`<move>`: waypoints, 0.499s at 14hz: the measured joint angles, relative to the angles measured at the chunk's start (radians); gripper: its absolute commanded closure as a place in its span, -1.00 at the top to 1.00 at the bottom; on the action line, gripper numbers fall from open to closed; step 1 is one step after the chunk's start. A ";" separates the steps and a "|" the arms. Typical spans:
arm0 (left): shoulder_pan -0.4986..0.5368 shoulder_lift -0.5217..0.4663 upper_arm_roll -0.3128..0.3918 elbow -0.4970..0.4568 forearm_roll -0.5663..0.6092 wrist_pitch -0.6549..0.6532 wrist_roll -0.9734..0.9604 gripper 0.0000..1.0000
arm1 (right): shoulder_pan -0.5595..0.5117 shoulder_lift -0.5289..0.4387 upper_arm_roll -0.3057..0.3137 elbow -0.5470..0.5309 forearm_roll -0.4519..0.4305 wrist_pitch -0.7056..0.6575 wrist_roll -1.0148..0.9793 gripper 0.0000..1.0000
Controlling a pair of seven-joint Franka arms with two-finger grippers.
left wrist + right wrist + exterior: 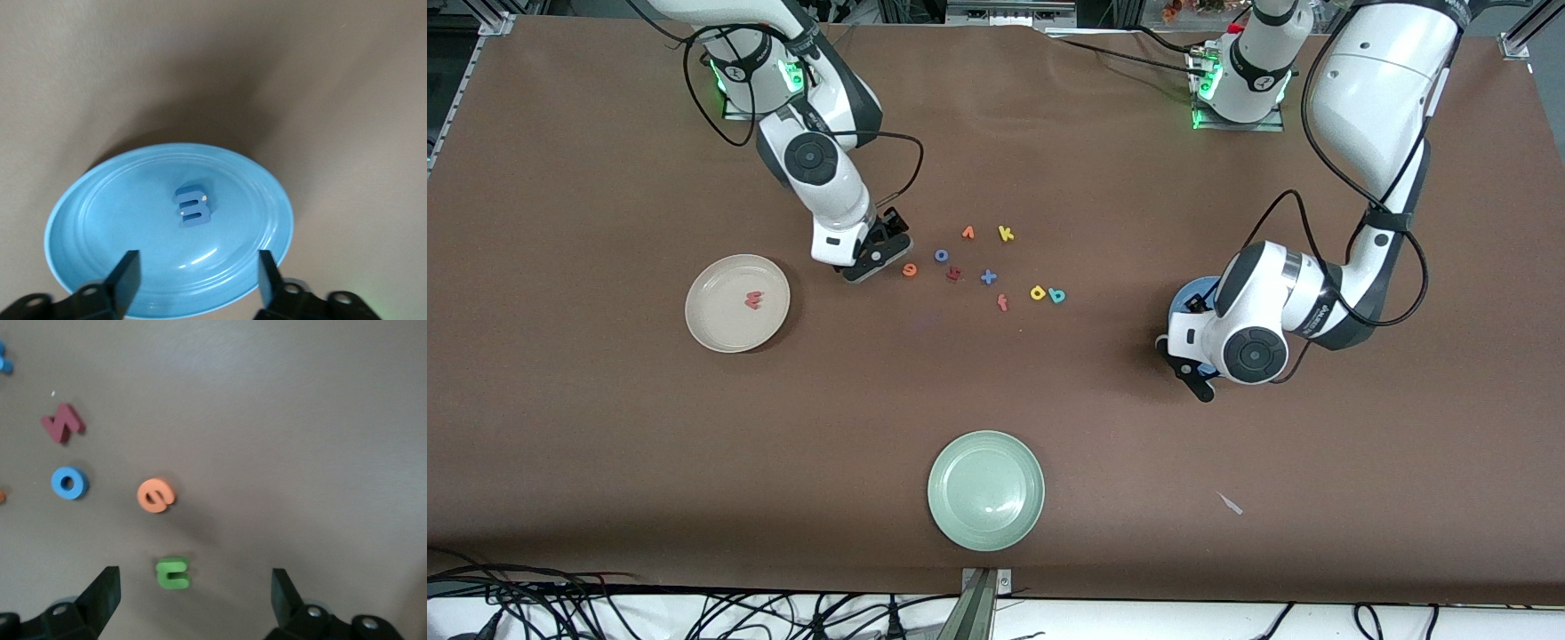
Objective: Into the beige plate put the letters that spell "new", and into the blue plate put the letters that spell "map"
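Note:
The blue plate (120, 213) is in the lower part of the left wrist view, and the blue "m" (193, 205) lies in its middle. My left gripper (198, 280) hangs open over the plate's rim, holding nothing. In the front view the left arm covers most of the blue plate (1193, 289). The pinkish-red "w" (753, 300) lies in the beige plate (720, 324). My right gripper (193, 600) is open just above the table, with the green "n" (173, 573) lying between its fingers and the orange "e" (156, 495) beside it. The yellow "a" (1038, 292) and teal "p" (1057, 295) lie side by side mid-table.
Loose letters lie around the "e" (910, 269): a blue "o" (941, 255), a dark red letter (954, 274), a blue "x" (988, 277), an orange "v" (967, 233), a yellow "k" (1006, 234) and a red "f" (1003, 303). A pale green plate (985, 524) sits nearest the camera.

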 measured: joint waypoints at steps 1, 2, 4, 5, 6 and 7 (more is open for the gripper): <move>0.000 -0.008 -0.018 0.001 0.000 -0.001 -0.029 1.00 | 0.006 0.014 0.000 0.000 -0.007 0.010 0.000 0.99; -0.001 -0.014 -0.039 0.001 0.000 -0.002 -0.083 1.00 | 0.008 0.028 0.000 -0.001 -0.011 0.019 0.000 0.99; -0.005 -0.017 -0.092 0.001 0.000 -0.003 -0.256 1.00 | 0.008 0.050 0.000 -0.001 -0.020 0.028 0.000 0.90; -0.010 -0.017 -0.123 -0.001 0.000 -0.003 -0.364 1.00 | 0.008 0.058 0.000 -0.001 -0.032 0.030 0.000 0.83; -0.015 -0.017 -0.151 -0.003 0.000 -0.004 -0.481 1.00 | 0.008 0.065 0.000 -0.001 -0.047 0.031 0.000 0.77; -0.024 -0.016 -0.175 -0.007 0.000 -0.004 -0.607 1.00 | 0.008 0.069 0.000 -0.001 -0.054 0.032 0.000 0.70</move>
